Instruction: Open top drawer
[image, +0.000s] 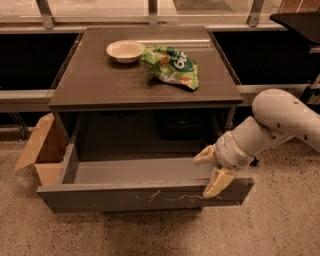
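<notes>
One top drawer (125, 196) stood pulled out at the table's (100, 85) 6 o'clock side, its long axis running 9 to 3 and its scratched front facing 6. One claw (203, 177) sat at its 3 o'clock end, fingers spread across the front's top edge; any pinch was unclear. One bowl (125, 50) and one snack bag (172, 65) lay on top.

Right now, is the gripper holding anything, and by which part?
No firm hold visible: the gripper sits open astride the front panel rim of the top drawer, near its right end.
</notes>
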